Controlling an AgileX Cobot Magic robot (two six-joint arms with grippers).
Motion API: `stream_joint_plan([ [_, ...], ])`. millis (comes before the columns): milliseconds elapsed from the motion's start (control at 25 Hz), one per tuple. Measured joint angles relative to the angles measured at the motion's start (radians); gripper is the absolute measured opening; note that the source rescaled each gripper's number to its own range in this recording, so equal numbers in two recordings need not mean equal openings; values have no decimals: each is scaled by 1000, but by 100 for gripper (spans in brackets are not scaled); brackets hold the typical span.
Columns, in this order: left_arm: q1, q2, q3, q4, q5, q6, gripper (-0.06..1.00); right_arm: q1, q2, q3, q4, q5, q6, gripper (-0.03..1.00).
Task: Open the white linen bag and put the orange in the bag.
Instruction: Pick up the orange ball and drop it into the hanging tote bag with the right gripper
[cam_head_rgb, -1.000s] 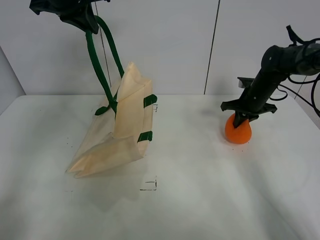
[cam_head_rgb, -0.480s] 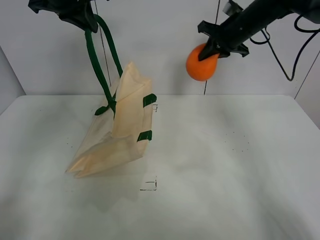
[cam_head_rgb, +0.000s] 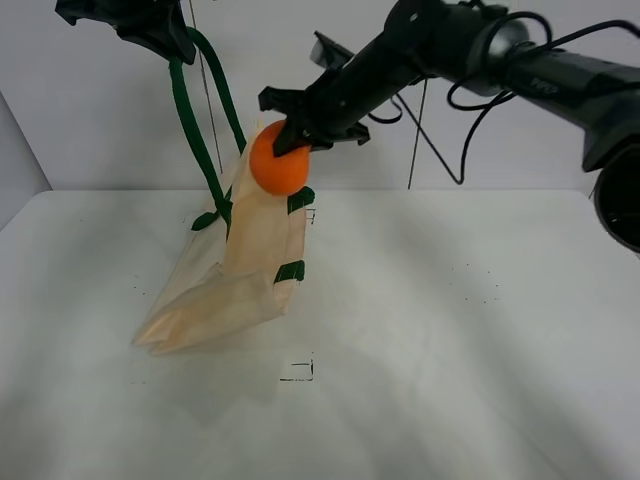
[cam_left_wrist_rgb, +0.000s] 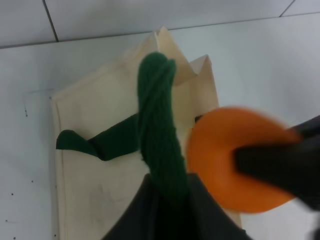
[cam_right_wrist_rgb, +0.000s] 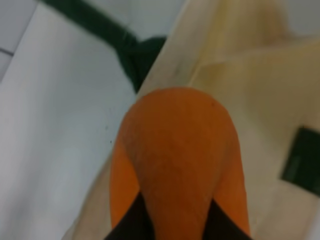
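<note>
A flat cream-white fabric tote bag (cam_head_rgb: 255, 255) with dark green strap handles (cam_head_rgb: 192, 125) is held up by a handle loop that is clenched in the left pincer (cam_head_rgb: 176, 52), high above the white surface (cam_head_rgb: 450, 350). The bag hangs tilted, its lower end resting on the surface and its mouth turned upward. A small round bright orange fruit (cam_head_rgb: 278, 162) is grasped from above by the right pincer (cam_head_rgb: 298, 135), whose arm is stretched across the middle toward the left side. The fruit is held in the air right at the upper edge of the bag, by its mouth. Whether it touches the fabric cannot be told. In the left wrist view the fruit is seen just beside the raised green strap, over the top of the bag.
</note>
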Motion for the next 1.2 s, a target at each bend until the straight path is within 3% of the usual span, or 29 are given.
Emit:
stream_joint_plan([
  [400,0,-1,0,0,0,0,0,38,106,0,-10,-18,26,1],
  [760,0,-2,0,0,0,0,0,38,162,0,98,-62,25,1],
  [920,0,-2,0,0,0,0,0,40,180,0,131,-66,-28,2],
  [960,0,-2,0,0,0,0,0,42,181,0,133,-67,-37,8],
  [1000,0,-2,0,0,0,0,0,44,181,0,137,-66,-44,22],
  [1120,0,-2,0,0,0,0,0,59,181,0,127,-66,-58,77],
  [1200,0,-2,0,0,0,0,0,66,177,0,101,-58,-65,91],
])
